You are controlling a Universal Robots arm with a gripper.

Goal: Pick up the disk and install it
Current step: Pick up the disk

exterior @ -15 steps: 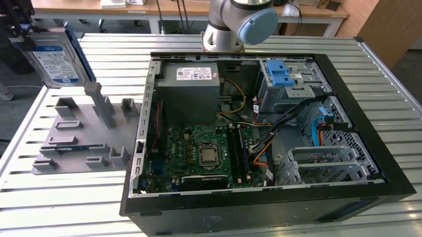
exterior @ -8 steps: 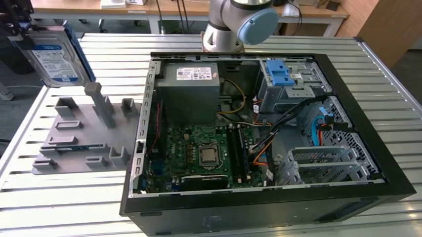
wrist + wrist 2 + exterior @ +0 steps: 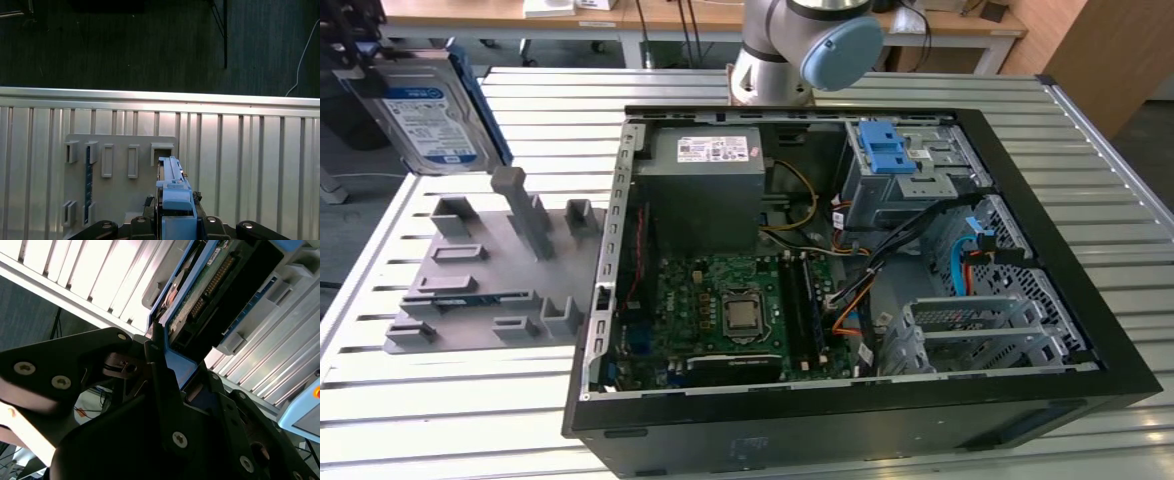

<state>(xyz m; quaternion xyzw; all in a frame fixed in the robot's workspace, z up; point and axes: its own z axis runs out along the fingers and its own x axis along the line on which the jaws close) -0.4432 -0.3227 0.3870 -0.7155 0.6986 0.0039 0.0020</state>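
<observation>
Gripper [image 3: 165, 360]: fingers drawn in and clamped on the blue carrier frame of the disk [image 3: 210, 285]. In the second wrist view the disk runs straight out from the fingers, with its green circuit board and connector edge exposed. In the first wrist view the disk [image 3: 174, 192] is seen edge-on, rising from between the black fingers, the blue carrier uppermost. In the exterior view the disk [image 3: 427, 115] is held on end and slightly tilted, its white-and-blue label facing the camera. It is well apart from the open computer case [image 3: 854, 420], off that case's side toward the exterior view's left, and not inside it. Its lower edge is near the tall post of the grey slotted fixture plate [image 3: 467, 300]; contact cannot be determined. The plate lies flat just beside the case on the same side. Both rest on a slatted metal table [image 3: 454, 420]. Inside the case a grey power-supply box [image 3: 707, 190] sits at the far end, a metal drive cage with blue latches [image 3: 907, 170] is beside it toward the exterior view's right, and the motherboard [image 3: 734, 310] lies nearer the camera. The arm's base [image 3: 801, 50] stands beyond the case's far end. Wooden desks [image 3: 494, 15] stand behind the table. Dark flooring [image 3: 125, 45] lies past the table edge.
</observation>
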